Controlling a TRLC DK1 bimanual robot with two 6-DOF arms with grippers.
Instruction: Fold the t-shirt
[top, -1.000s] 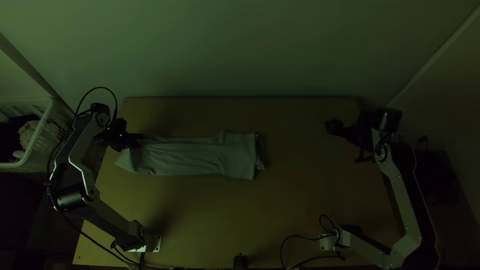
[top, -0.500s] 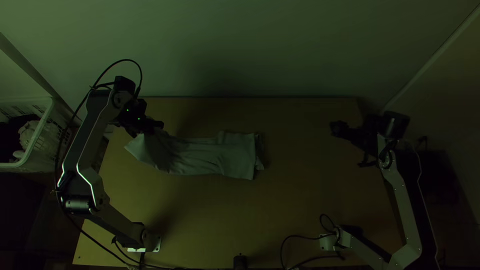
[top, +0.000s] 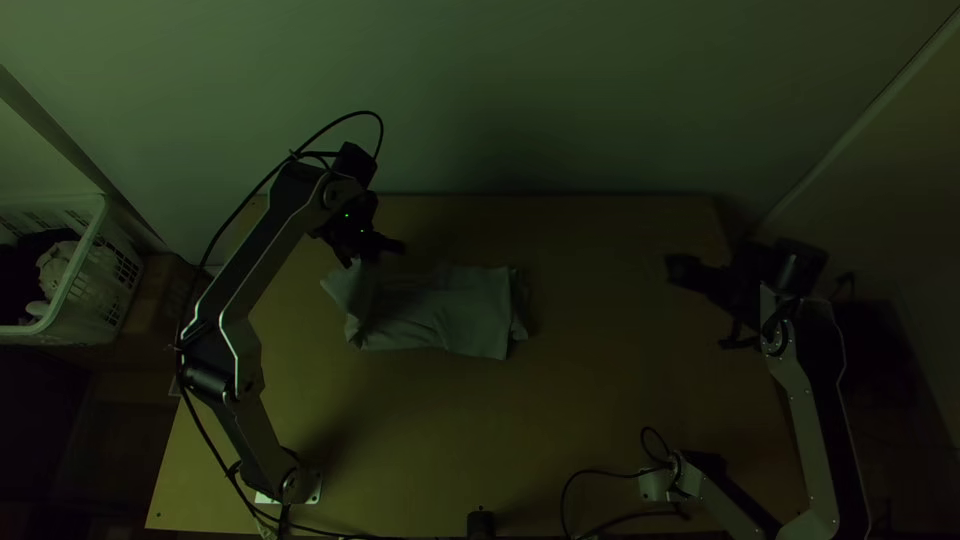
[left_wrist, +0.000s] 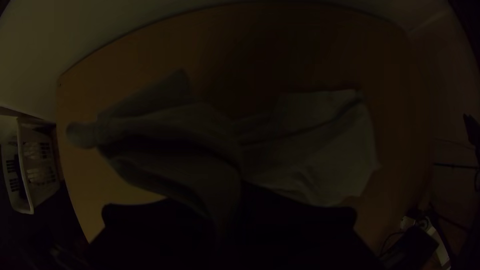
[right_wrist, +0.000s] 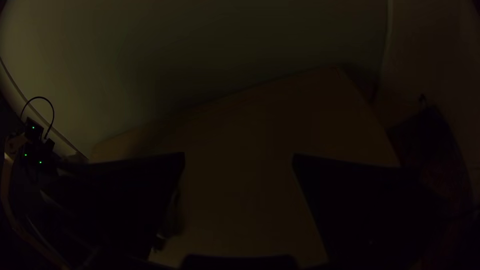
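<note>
The pale t-shirt (top: 440, 312) lies in a narrow folded strip left of the table's middle in the top view, its left part lifted and bent over toward the right. At that raised part is my left gripper (top: 385, 250). In the left wrist view the t-shirt (left_wrist: 320, 150) runs in between the fingers of my left gripper (left_wrist: 227, 215), which is shut on it. Over the table's right edge, away from the cloth, stands my right gripper (top: 680, 268); in the right wrist view the right gripper (right_wrist: 239, 165) is open, with bare table between its fingers.
A white basket (top: 85, 285) with dark and pale cloth stands beyond the table's left edge, next to a brown box (top: 158, 295). The wall rises behind the table's far edge. A small black object (top: 481, 522) is at the near edge, with cables to its right.
My left gripper has moved right and up the picture, drawing the t-shirt's left end up and over to the right. The right arm has shifted slightly right and down.
</note>
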